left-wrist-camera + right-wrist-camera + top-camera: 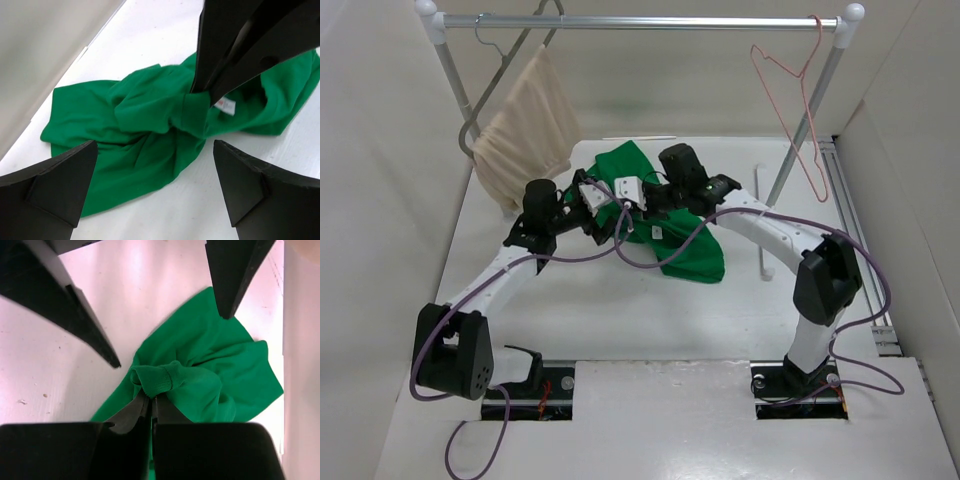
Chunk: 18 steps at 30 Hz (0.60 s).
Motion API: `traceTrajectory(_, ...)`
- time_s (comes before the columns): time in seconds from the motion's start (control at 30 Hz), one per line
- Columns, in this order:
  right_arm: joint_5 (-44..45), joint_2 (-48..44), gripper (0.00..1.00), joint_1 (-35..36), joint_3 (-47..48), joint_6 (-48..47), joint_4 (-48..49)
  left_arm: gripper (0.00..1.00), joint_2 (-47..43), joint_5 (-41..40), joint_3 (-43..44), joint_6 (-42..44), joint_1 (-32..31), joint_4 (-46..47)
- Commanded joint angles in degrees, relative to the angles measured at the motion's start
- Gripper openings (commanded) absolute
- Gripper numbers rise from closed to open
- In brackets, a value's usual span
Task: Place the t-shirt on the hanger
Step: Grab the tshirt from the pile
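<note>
Right wrist view: right gripper [151,401] is pressed shut, pinching the ribbed neck band [159,379] of the t-shirt [215,365], with a bunched roll of green sticking up just past the tips. The left wrist view shows the same pinch from the other side: the right fingers come in from the top and bite the collar just beside the small white label [226,106]. Left gripper [155,147] is spread wide with nothing between its fingers, one tip on each side of the pinched spot. Cannot tell if the tips touch the cloth. In the top view both grippers meet nose to nose over the shirt, left arm reaching in from the left, right arm from the right. The t-shirt lies crumpled on the white table [620,320], around the middle and toward the back, partly hidden under the arms and cables, one green end poking out behind them and a wider patch in front. The hanger [811,130] hangs by its hook from the rail [650,21] near the right end, tilted, bare, well apart from the shirt. At the rail's left end a grey hanger [519,70] carries a beige cloth [525,140].
</note>
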Motion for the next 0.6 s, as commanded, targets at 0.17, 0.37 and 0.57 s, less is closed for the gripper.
traceTrajectory(0.17, -1.1, -1.3, 0.0, 1.7, 3.6, 1.6, 0.7, 0.81, -0.6, -1.4, 1.5, -5.3, -2.7, 4.0)
traceTrajectory(0.37, -1.8, -3.0, 0.0, 2.2, 1.0, 1.6, 0.7, 0.76, 3.8, 4.8, 1.9, -10.1, -3.2, 7.6)
traceTrajectory(0.57, 1.4, -3.5, 0.0, 2.2, 0.3, 2.7, 1.2, 0.69, 7.3, 7.5, 4.9, -7.1, -5.9, 3.2)
